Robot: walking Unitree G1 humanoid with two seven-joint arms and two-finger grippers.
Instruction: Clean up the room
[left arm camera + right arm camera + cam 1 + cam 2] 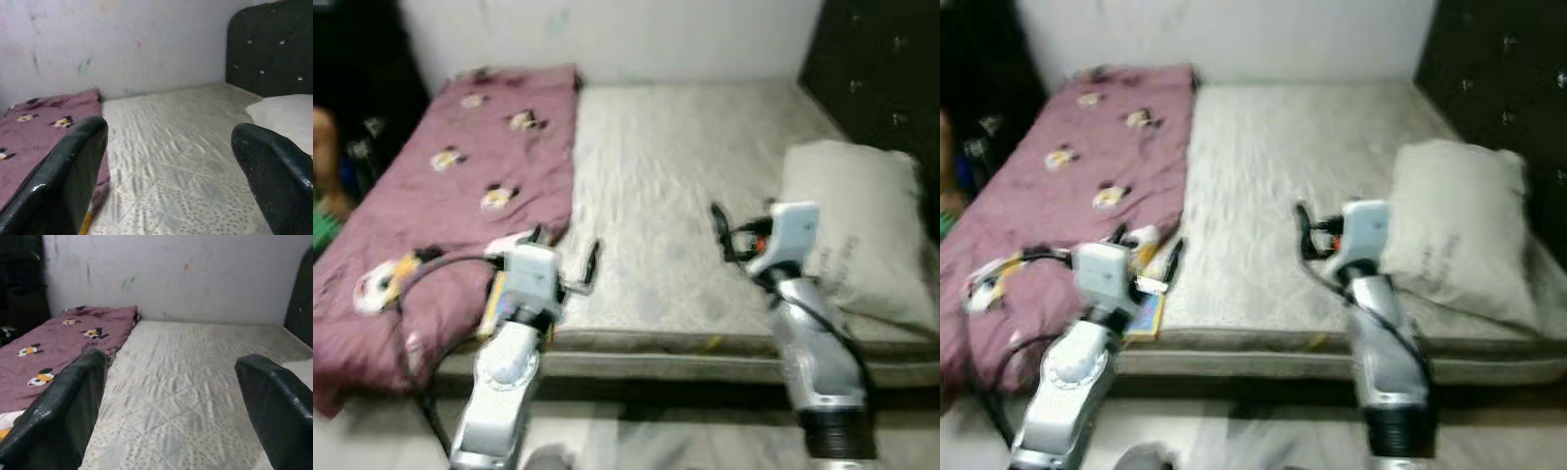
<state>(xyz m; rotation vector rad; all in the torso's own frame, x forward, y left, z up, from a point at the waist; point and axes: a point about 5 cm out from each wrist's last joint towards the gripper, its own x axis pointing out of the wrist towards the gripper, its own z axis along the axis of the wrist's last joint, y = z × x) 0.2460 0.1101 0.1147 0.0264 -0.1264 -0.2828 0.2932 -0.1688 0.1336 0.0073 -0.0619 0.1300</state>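
A bed with a pale quilted mattress [666, 186] lies before me. A maroon blanket [460, 186] with cartoon prints covers its left part. A whitish pillow [852, 225] lies at the right end. My left gripper [566, 253] hovers open over the blanket's right edge near the bed's front, nothing between its fingers [63, 181]. My right gripper [742, 220] stands open above the mattress just left of the pillow, and is also empty. A flat yellow and blue thing [1146, 315] lies at the bed's front edge under my left wrist.
A dark tufted headboard [871, 69] stands at the right and a white wall [607, 29] at the back. Part of a person [323, 186] shows at the far left edge. Pale floor [656, 441] runs along the bed's front.
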